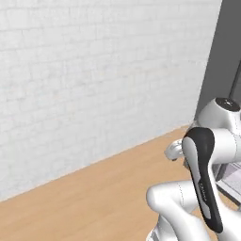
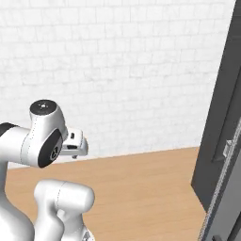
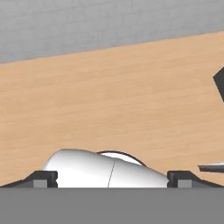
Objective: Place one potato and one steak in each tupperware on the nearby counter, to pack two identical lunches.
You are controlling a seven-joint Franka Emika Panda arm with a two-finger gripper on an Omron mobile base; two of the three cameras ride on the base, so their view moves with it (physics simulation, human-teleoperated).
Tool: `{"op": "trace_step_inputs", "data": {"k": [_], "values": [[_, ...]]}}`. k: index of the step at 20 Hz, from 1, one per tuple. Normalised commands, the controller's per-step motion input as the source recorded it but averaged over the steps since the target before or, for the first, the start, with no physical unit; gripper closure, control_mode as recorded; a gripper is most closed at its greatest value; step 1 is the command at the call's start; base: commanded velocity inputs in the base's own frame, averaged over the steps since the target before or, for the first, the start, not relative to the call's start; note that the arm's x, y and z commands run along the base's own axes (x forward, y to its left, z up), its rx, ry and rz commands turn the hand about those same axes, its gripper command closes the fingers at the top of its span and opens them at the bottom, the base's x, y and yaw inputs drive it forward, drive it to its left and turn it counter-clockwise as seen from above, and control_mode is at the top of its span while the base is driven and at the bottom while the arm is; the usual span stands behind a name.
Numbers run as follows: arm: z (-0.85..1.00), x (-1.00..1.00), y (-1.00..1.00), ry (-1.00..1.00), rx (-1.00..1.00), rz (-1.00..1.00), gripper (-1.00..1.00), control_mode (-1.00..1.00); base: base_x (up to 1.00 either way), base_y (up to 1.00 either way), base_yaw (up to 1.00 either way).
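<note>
- In the left base view we see a pale grey piece with a raised edge [image 1: 231,178] at the right border, tucked behind the white arm with dark joints [image 1: 202,179]. So much of it is hidden that we cannot tell whether it is one of the light-grey tupperware trays.
- The right base view gives us the tall dark grey door panel [image 2: 220,117] almost edge-on, with a small pale bracket on its narrow face. In the left base view the same panel is a plain dark strip in the upper right corner.
- The hand view looks low across the boards. A dark corner [image 3: 220,83] cuts in at its right border, and a thin grey sliver [image 3: 212,167] lies below it.
- A light brown wood-grain surface [image 1: 94,197] runs to the foot of a white painted brick wall [image 1: 94,70]. The dark panel stands on this surface at the right, so we cannot say it is the counter.
- The pincer [image 3: 111,179] points out over the wood and is spread about as wide as it goes.
- Its two small dark fingertips [image 3: 43,178] sit near opposite sides of the hand view. They hold nothing and touch nothing.
</note>
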Motion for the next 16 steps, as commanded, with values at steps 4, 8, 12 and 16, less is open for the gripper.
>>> {"op": "trace_step_inputs", "data": {"k": [4,8,12,16], "values": [[0.0,0.0,0.0,0.0,0.0,0.0,-1.0,1.0,0.61,0.3,-0.77],[0.0,0.0,0.0,0.0,0.0,0.0,-1.0,1.0,0.46,0.36,-0.83],[0.0,0.0,0.0,0.0,0.0,0.0,-1.0,1.0,0.37,0.39,-0.86],[0.0,0.0,0.0,0.0,0.0,0.0,-1.0,1.0,0.33,0.46,-0.85]]}}
